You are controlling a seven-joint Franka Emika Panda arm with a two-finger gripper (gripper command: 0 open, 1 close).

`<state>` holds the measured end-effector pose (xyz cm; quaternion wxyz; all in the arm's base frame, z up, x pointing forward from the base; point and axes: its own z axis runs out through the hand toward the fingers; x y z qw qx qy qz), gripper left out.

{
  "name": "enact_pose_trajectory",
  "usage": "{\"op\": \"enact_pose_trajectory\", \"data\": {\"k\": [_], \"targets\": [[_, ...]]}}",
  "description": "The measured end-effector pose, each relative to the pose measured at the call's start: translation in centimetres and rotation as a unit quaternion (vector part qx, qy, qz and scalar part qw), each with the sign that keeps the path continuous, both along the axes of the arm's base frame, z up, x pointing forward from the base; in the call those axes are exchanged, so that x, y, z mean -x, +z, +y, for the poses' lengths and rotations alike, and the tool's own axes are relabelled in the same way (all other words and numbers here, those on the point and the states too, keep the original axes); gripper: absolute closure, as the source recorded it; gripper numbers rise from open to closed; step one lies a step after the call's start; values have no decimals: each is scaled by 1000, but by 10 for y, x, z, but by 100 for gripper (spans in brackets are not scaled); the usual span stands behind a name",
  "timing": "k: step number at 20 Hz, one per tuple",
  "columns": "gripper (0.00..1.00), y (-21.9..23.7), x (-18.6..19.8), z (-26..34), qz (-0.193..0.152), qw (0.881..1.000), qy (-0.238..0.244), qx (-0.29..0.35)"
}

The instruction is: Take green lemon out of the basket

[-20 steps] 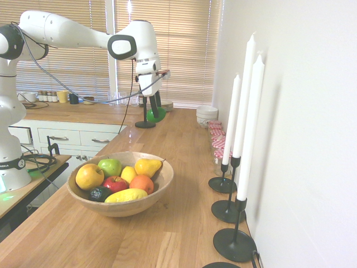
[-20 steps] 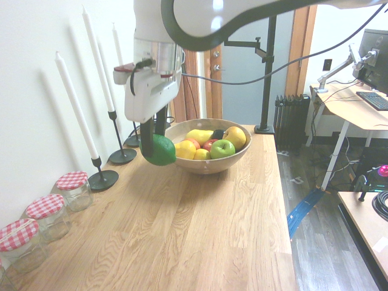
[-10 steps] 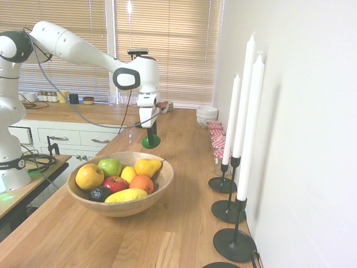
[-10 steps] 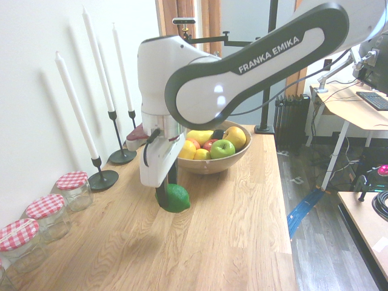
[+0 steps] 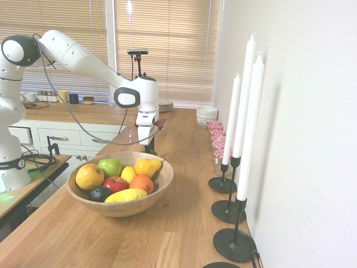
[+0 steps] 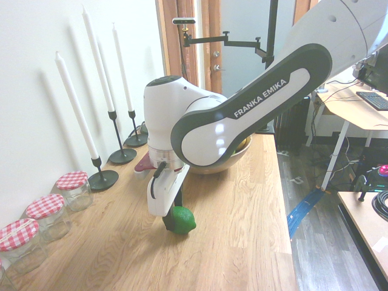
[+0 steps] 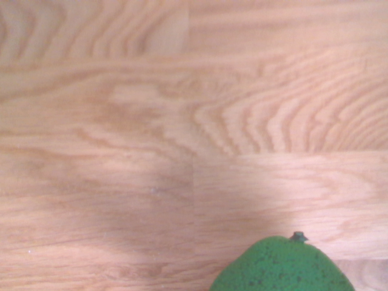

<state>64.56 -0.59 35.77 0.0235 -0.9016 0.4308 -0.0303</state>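
Tool (image 6: 176, 219) fingers are closed on the green lemon (image 6: 183, 220), pointing straight down, with the fruit at or just above the wooden desk (image 6: 242, 242); whether it touches the surface cannot be told. In the second exterior view the near side of the lemon shows clearly, while one dark finger covers its other side. In the first exterior view the lemon is almost wholly hidden behind the basket (image 5: 162, 181) rim, only a sliver of green showing beside the dark fingers. The wrist view catches just the dimpled upper part of the lemon (image 7: 282, 267), cut off by the frame edge, over bare wood grain.

The lemon is outside the basket, on the desk near it. In the second exterior view the arm covers most of the basket (image 6: 239, 154). Fruit inside the basket is clearly visible only in the first exterior view. Beyond the basket, toward the wall, stand black candlesticks with white candles (image 6: 74, 109), and glass jars with red checked lids (image 6: 73, 189).
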Motion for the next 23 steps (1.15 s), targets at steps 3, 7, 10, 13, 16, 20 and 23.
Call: {"op": "enact_pose_trajectory", "data": {"k": [3,7,10,13,16,20,23], "targets": [[100,0,0,0,0,1000,0,0],[0,0,0,0,0,1000,-1,-1],[0,0,0,-1,0,1000,-3,-2],[0,0,0,-3,1,1000,-4,-3],[0,-4,2,-7,5,1000,-7,-2],[0,-10,5,-12,11,1000,-10,-2],[0,-10,5,-12,11,1000,-10,-2]]}}
